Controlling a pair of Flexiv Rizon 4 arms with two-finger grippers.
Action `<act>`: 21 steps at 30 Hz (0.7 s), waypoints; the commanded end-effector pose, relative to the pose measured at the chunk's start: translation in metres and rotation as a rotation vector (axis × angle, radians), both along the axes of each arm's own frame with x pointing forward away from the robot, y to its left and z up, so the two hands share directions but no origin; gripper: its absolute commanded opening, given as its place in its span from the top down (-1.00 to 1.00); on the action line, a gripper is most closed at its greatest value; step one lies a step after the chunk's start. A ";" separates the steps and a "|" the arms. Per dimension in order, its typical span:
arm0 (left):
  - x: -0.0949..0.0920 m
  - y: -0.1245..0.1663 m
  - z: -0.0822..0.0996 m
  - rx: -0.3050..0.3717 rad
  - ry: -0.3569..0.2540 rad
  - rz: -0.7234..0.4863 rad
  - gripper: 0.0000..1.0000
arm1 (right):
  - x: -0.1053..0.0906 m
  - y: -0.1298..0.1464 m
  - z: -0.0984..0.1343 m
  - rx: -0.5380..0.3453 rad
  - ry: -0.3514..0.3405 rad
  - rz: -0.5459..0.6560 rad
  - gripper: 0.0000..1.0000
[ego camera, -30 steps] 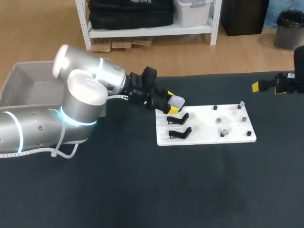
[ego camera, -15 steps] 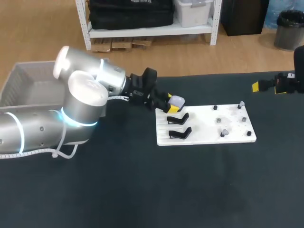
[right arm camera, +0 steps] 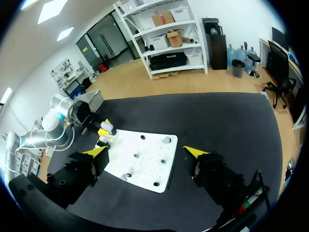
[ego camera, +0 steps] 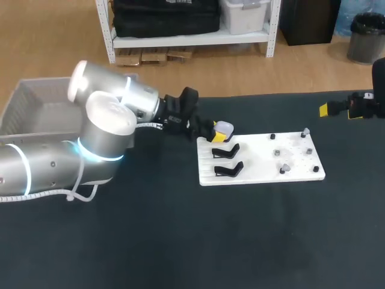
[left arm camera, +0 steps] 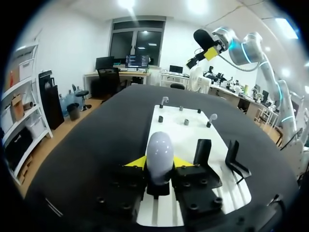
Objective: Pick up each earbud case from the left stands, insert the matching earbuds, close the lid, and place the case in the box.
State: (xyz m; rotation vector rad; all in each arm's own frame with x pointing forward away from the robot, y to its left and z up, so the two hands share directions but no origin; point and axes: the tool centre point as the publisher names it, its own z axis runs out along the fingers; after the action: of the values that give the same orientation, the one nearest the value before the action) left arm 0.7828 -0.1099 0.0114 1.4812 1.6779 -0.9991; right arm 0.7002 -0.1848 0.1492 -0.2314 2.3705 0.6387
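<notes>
A pale lilac earbud case (ego camera: pixel 224 127) (left arm camera: pixel 160 154) sits at the far left corner of the white board (ego camera: pixel 264 171) (left arm camera: pixel 186 137), and my left gripper (ego camera: pixel 218 136) (left arm camera: pixel 159 163) is shut on it, one yellow tip pressing each side. Two bare black stands (ego camera: pixel 227 150) (left arm camera: pixel 203 152) lie just beside it. Small grey earbuds (ego camera: pixel 305 131) (left arm camera: pixel 164 100) rest on pegs at the board's other end. My right gripper (ego camera: pixel 325 109) (right arm camera: pixel 146 152) hangs open, high above the table's far right, holding nothing. From there the case (right arm camera: pixel 109 128) looks tiny.
A grey basket (ego camera: pixel 36 108) stands at the table's far left behind my left arm (ego camera: pixel 108 120). Several short dark pegs (ego camera: pixel 277 152) stick up from the board's right half. Black table surface (ego camera: pixel 180 241) lies in front of the board.
My left gripper's fingers have closed in on the case from wide apart, and the hand has stayed almost where it was. The right arm has not moved.
</notes>
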 end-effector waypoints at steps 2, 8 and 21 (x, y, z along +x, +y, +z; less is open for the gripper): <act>0.001 0.002 -0.003 -0.002 0.000 0.006 1.00 | 0.000 0.000 0.000 0.001 0.001 0.002 -1.00; 0.006 0.004 0.008 0.013 -0.043 0.026 1.00 | 0.000 0.000 0.000 0.001 0.001 0.002 -1.00; -0.006 0.006 0.046 0.032 -0.148 0.033 1.00 | -0.001 0.018 -0.001 -0.030 0.025 0.046 -1.00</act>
State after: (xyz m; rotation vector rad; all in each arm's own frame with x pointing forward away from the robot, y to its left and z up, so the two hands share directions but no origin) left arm 0.7919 -0.1071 0.0474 1.5210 1.6124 -0.8657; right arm 0.6965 -0.1800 0.1458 -0.2686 2.3832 0.6321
